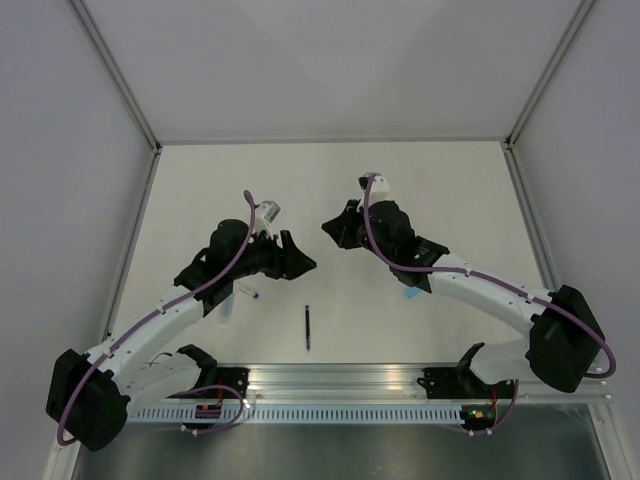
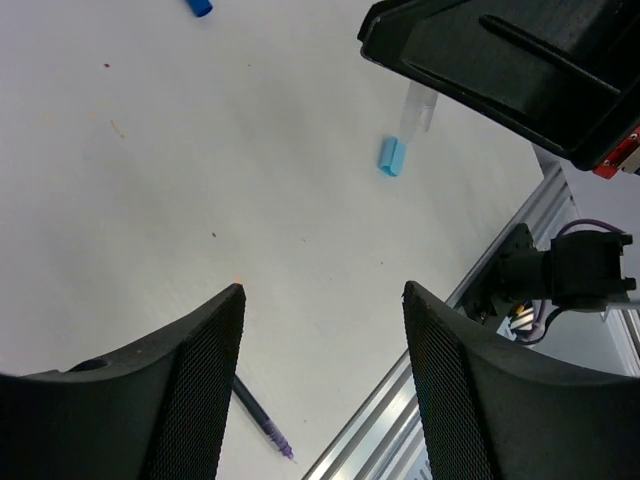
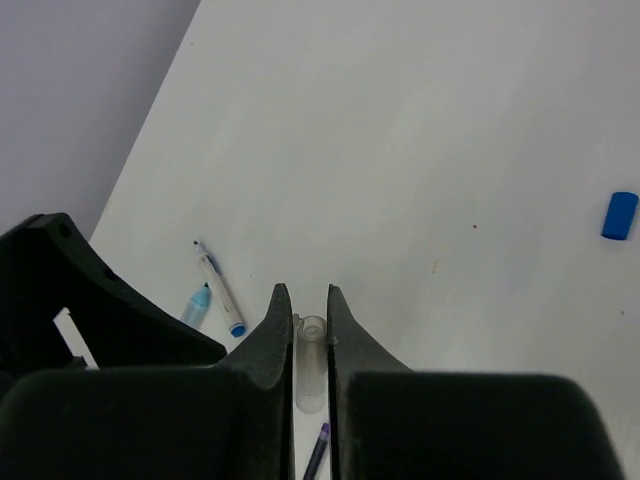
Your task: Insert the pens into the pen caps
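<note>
Now: L gripper [image 2: 322,290] jaws open; R gripper [image 3: 306,290] closed on clear tube [image 3: 311,370]; dark pen [image 1: 308,328], lt-blue cap [image 2: 392,157] on table [image 2: 150,150].

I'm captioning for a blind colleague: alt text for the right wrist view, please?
The right end effector grips a clear tube, jaws nearly closed, above a white table. A white pen and light blue pen lie left; a blue cap lies far right.

Dark pen [image 1: 308,328] on white table [image 1: 450,190]
</note>
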### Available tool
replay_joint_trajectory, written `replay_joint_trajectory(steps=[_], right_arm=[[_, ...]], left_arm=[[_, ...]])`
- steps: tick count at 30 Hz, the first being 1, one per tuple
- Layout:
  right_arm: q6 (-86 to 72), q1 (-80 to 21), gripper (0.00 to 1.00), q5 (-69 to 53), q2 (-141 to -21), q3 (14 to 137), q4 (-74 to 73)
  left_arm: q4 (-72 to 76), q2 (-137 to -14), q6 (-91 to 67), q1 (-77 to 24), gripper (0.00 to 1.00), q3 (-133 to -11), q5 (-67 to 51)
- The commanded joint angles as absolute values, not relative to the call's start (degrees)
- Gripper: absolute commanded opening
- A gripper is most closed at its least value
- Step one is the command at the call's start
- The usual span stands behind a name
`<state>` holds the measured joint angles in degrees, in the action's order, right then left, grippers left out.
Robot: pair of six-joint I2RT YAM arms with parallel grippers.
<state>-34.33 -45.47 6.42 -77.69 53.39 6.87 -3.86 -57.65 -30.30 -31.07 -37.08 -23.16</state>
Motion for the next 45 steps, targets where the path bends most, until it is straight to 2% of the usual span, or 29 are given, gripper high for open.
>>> replay_joint_trajectory(steps=[1, 7, 12, 18, 24, 34, 45], right_arm=[[-31.3, -44.65, 0.0, 4.83, -75.94, 52.12, 4.14], [-27.16, -44.47, 0.0, 4.75, -70.77, 50.37, -2.63], [-25.58, -43.42, 0.0, 3.43, -62.6, 46.68, -4.04], [-25.58, -41.84, 0.0, 0.44, -56.0, 42.28, -2.9], [-25.22, -40.69, 0.0, -2.63, -52.74, 40.87, -2.64], [-24.7, -40.34, 0.0, -4.04, -49.13, 40.17, -3.16], [-24.78, -40.25, 0.0, -4.31, -48.6, 39.55, -2.9]], left_arm=[[-12.46, -56.6, -27.78, -30.85, 0.7, -40.96, -15.39], [-23.45, -60.64, -28.74, -33.56, 0.7, -39.99, -10.21], [-27.15, -63.01, -31.64, -38.83, 0.64, -37.88, -4.75], [-32.6, -68.18, -29.88, -48.23, 0.64, -43.06, -1.49], [-39.72, -74.79, -33.83, -50.01, 0.62, -47.2, 2.0], [-32.52, -84.01, -36.91, -50.62, 0.57, -47.19, -1.58], [-32.96, -90.96, -40.16, -50.89, 0.51, -49.13, 1.41]])
